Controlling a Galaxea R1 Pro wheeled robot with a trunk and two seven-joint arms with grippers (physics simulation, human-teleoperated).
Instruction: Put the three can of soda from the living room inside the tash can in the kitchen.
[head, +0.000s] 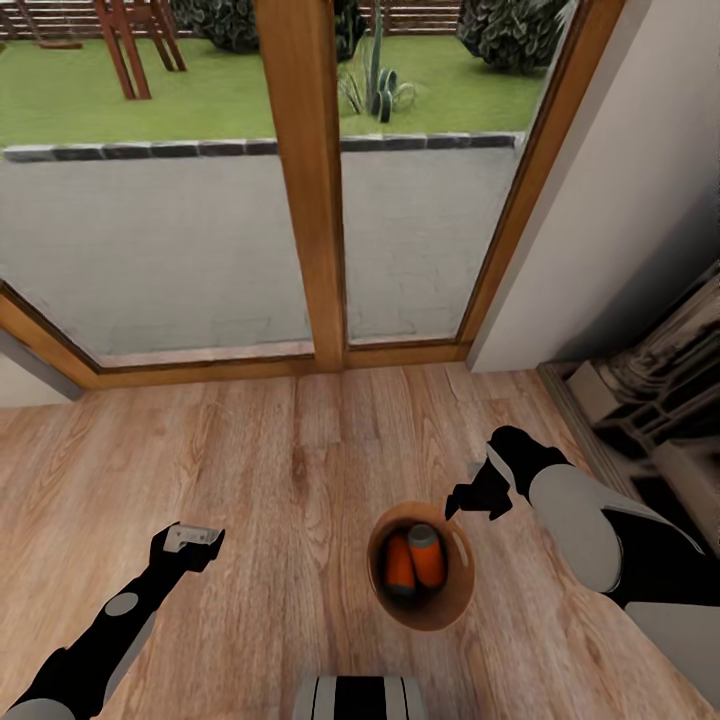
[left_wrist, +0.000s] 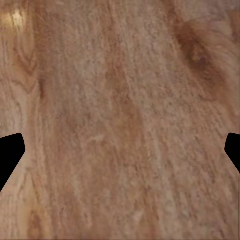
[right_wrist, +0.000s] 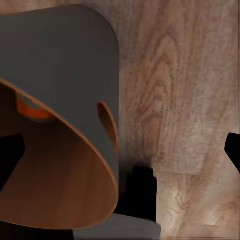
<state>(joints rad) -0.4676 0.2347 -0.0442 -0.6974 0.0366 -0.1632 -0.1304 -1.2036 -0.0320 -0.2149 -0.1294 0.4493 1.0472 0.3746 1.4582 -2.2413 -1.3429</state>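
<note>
The trash can (head: 455, 590), a round tapered bucket with a wood-coloured inside, stands on the wood floor (head: 280, 470) in front of the wood-framed glass doors (head: 300, 180). Two orange soda cans (head: 412, 560) lie inside it, side by side, silvery tops toward the doors. In the right wrist view the bucket's grey wall (right_wrist: 60, 60) shows a slot handle (right_wrist: 107, 122) near the rim. The right pincer (head: 468, 497) hangs just beside the bucket's rim, on the side toward the doors, arm bent in from the right; its fingers are spread, holding nothing. The left pincer (head: 190, 540) hovers over bare floor, well apart from the bucket, fingers wide apart and empty.
</note>
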